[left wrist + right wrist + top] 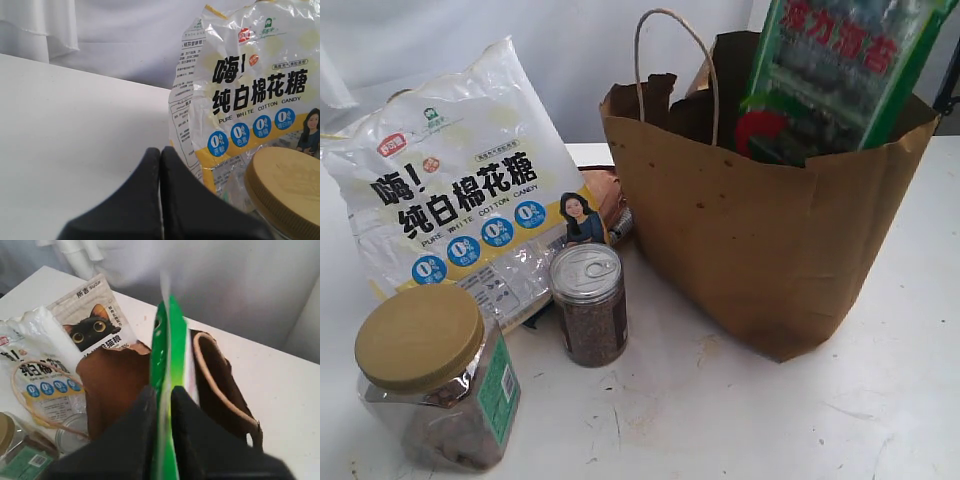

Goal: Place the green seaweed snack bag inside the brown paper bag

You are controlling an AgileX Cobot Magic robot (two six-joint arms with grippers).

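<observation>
The brown paper bag (760, 235) stands upright on the white table, its torn rim open. The green seaweed snack bag (840, 75) hangs upright with its lower end inside the bag's mouth and its top beyond the frame. In the right wrist view my right gripper (162, 395) is shut on the snack bag (169, 345), seen edge-on above the paper bag (112, 382). The right gripper itself is out of the exterior view. My left gripper (160, 152) is shut on nothing, well above the table beside the candy bag.
A large white-and-yellow candy bag (455, 190) leans at the left. In front stand a plastic jar with a tan lid (430, 375) and a small can (588, 305). A cat-food pouch (92, 322) lies to the left of the paper bag. A paper-cord handle (675, 60) arches over the rim.
</observation>
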